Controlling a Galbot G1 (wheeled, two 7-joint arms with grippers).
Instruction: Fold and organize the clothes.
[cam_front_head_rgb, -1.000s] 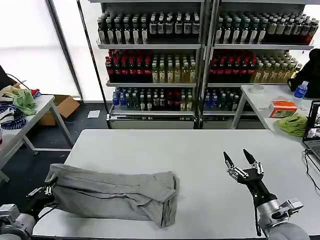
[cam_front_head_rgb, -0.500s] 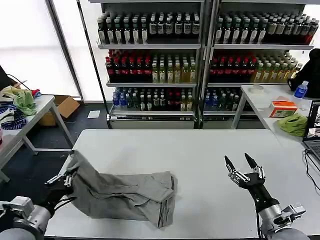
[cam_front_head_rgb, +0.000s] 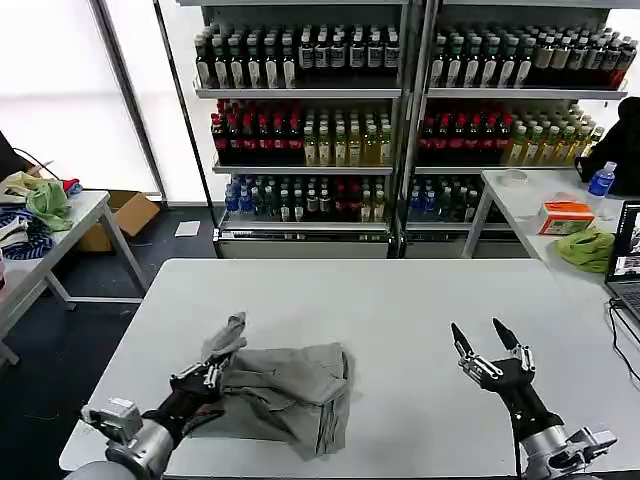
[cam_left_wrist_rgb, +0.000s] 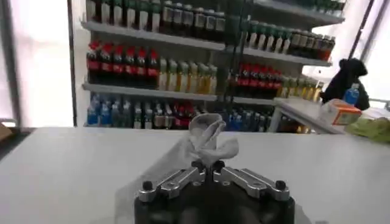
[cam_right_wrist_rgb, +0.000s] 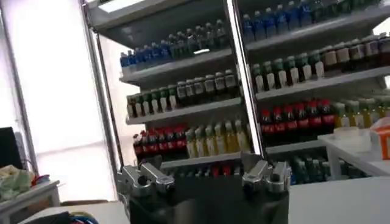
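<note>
Since the earlier frames, the left gripper (cam_front_head_rgb: 208, 374) has carried the shirt's left end inward and rightward across the table; that end lay flat at the table's left edge a second ago and now stands bunched above the folded body. Its fingers are clamped on a pinch of grey fabric, which rises as a crumpled tuft just past the fingertips. From the left wrist camera the same tuft (cam_left_wrist_rgb: 206, 139) sticks up between the closed fingers, and the cloth below it is hidden behind the gripper body.

Outward from the grasp, the grey shirt (cam_front_head_rgb: 290, 385) lies as a thick folded bundle on the near left part of the white table (cam_front_head_rgb: 400, 310). Its right edge hangs in layered folds; the chest print, collar and buttons cannot be made out. The left arm's lower part is cut off by the bottom edge of the head view.

On the near right of the table, the right gripper (cam_front_head_rgb: 490, 342) hovers well apart from the shirt, fingers spread, holding nothing, about where it was before. Behind the table stand shelves of bottled drinks (cam_front_head_rgb: 400, 120).
</note>
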